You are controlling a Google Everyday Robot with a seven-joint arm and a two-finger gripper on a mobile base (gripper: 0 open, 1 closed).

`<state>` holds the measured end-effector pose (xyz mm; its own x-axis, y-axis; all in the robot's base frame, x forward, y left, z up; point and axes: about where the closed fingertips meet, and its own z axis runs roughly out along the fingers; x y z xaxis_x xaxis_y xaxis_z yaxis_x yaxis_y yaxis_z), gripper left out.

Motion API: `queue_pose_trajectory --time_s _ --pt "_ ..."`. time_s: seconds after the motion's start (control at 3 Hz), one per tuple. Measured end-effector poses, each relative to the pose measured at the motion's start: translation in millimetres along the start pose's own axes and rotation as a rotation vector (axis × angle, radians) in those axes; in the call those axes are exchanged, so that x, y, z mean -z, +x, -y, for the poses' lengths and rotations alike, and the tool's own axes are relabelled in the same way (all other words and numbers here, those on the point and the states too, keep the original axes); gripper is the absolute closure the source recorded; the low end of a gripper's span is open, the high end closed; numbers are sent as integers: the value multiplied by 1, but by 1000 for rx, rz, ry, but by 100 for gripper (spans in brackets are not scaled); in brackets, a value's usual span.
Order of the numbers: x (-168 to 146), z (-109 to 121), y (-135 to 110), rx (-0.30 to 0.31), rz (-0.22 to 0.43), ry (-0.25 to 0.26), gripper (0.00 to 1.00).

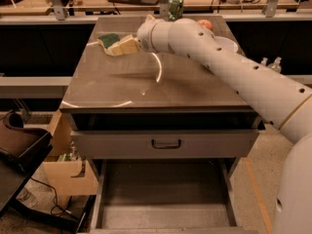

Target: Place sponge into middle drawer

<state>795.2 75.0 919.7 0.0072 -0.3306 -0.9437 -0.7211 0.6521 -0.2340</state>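
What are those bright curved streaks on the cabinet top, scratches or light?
Camera view: likely glare, thin arcs of reflected light on the glossy cabinet top; a soft shadow lies below the gripper, which is at the sponge over its back left.

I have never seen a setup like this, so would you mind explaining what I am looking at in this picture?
This is a mobile robot with one white arm, which comes in from the right. A single camera looks down at a grey cabinet from its front.

At the arm's tip is the gripper, a two-finger clamp, above the back left of the cabinet top. It is open near a sponge, green on top and yellow beneath, on the surface.

Behind the arm stand a green can and an apple.

Lower down is a drawer front with a handle. Below it is an open drawer, where the sponge is meant to go.
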Motion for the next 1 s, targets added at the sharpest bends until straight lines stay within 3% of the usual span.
queue_pose_trajectory --time_s 1.0 --pt "-56 3 17 -96 -48 -37 0"
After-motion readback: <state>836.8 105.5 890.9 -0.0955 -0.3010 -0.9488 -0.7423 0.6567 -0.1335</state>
